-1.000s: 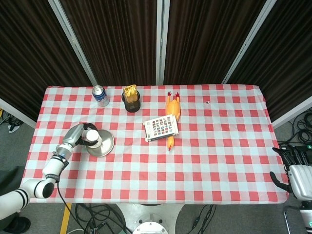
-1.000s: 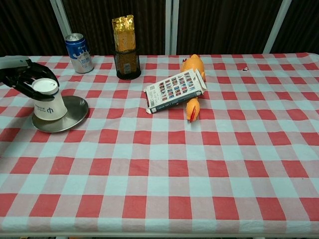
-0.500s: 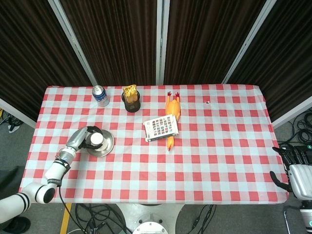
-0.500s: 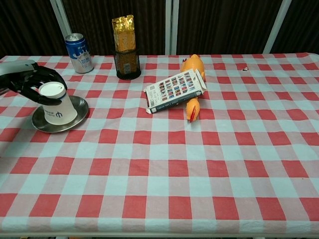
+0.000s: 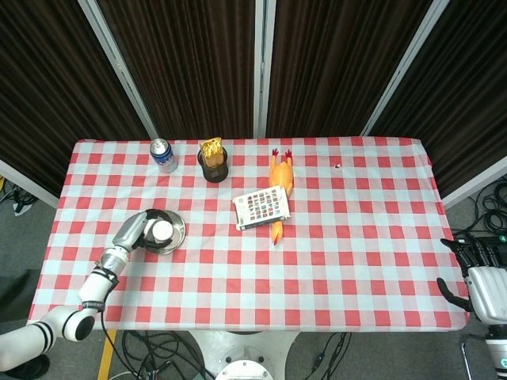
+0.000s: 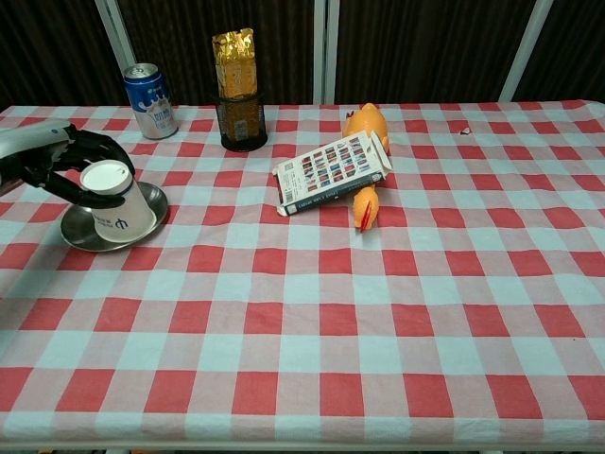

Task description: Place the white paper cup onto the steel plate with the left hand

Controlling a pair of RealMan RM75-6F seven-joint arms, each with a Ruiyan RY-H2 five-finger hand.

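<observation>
Head view:
Table: red-and-white checked cloth (image 5: 356, 237) covers the whole top.
Left hand (image 5: 136, 233): at the left side of the table, dark fingers wrapped around the white paper cup (image 5: 162, 231); grasping it.
Cup: upside down, over the steel plate (image 5: 176, 227); whether its rim touches the plate cannot be told from here.
Right hand (image 5: 478, 273): off the table's right edge, low in the corner, fingers spread, holding nothing.
Back row: blue drink can (image 5: 164, 155) and a black holder with a gold packet (image 5: 213, 161), both upright, near each other.
Middle: yellow rubber chicken (image 5: 280, 190) lying lengthwise, a printed box (image 5: 261, 208) resting across it.

Chest view:
Left hand (image 6: 59, 164): enters from the left edge, fingers curled about the cup's upper part.
Cup (image 6: 115, 199): tilted, base up and toward the hand, a dark logo on its wall; lower edge down inside the plate (image 6: 83, 237).
Can (image 6: 149, 100): behind the plate, well apart from it.
Packet holder (image 6: 240, 92): right of the can.
Box (image 6: 331, 172): lying on the chicken (image 6: 366, 161), the chicken's head and legs showing at either end.
Right hand: not seen in this view.
</observation>
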